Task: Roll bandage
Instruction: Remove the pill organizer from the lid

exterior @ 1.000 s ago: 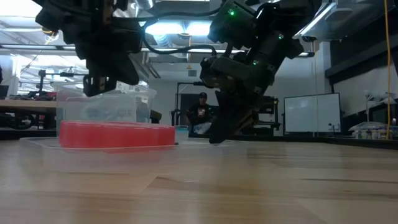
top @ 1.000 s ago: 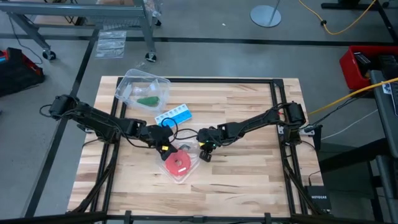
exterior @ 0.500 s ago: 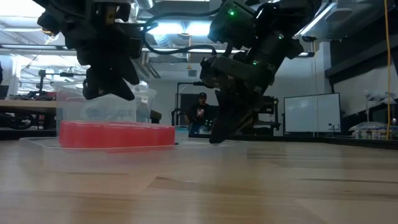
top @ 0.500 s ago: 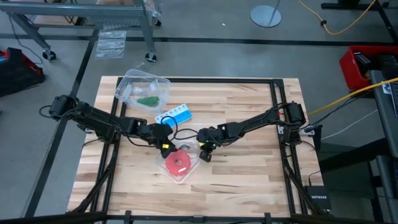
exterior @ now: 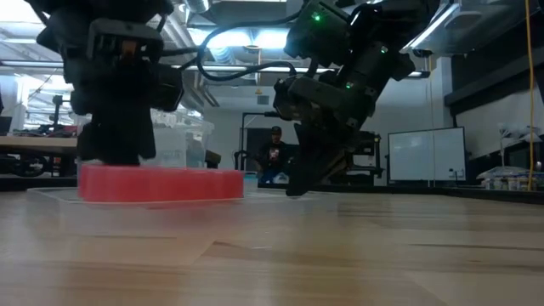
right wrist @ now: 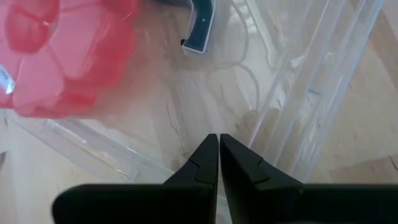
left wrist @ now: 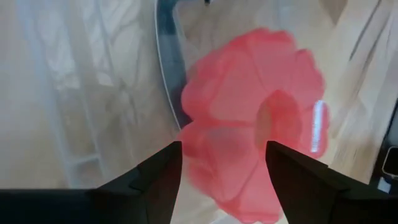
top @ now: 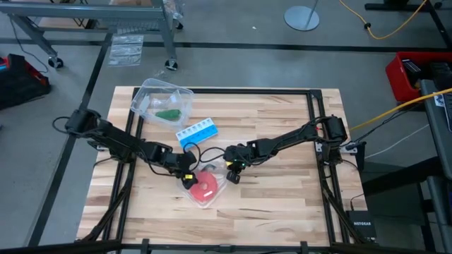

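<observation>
**Left end effector open over red disc, bandage off in its tub**

Left end effector point(left wrist: 222, 171): fingers spread apart, nothing between them, poised right over the red round plastic disc point(top: 203, 188). The disc sits in a flat clear plastic tray point(top: 212, 200) near the middle of the wooden slatted tabletop point(top: 282, 204).

Right end effector point(right wrist: 219, 163): fingers pressed together, holding nothing, tips down at the clear tray's edge, just beside the disc.

Bandage point(top: 168, 114): small dark green cloth bundle, lying inside a clear plastic tub point(top: 161, 101) at the far left part of the tabletop, well apart from both end effectors.

Blue-and-white pill box point(top: 197, 132) lies between the tub and the tray. It's too small in the high view to read any lettering. A black box on the floor at the near right shows white lettering that reads NETGEAR.

View differences:
- Only the high view shows the bandage and pill box.
- Low view shows the disc as a flat red slab under the left arm, and a person point(exterior: 274, 155) seated far behind.
- Left wrist view shows the disc's lobed outline and centre hole.
</observation>
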### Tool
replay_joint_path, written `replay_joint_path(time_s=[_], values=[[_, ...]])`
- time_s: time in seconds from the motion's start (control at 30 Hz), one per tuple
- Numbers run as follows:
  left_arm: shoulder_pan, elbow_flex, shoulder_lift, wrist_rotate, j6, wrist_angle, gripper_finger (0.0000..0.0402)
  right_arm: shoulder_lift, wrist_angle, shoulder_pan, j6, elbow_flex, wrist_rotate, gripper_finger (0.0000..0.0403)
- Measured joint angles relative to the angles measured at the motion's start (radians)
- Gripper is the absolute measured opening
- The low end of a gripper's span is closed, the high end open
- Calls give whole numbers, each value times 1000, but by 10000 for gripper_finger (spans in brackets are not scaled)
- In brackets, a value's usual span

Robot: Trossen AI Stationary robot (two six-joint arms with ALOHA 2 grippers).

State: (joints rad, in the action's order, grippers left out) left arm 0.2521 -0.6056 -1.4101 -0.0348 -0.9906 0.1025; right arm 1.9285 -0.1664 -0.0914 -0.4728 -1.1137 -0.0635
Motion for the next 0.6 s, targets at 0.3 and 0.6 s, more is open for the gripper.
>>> replay_joint_path(time_s=[0.3,0.6], values=[[46,0,-90,-40,-80,-127,224,0,17,0,0,0,0,21],[52,0,-123,-38,-133,-199,224,-1,59,0,-29,0,-5,21]])
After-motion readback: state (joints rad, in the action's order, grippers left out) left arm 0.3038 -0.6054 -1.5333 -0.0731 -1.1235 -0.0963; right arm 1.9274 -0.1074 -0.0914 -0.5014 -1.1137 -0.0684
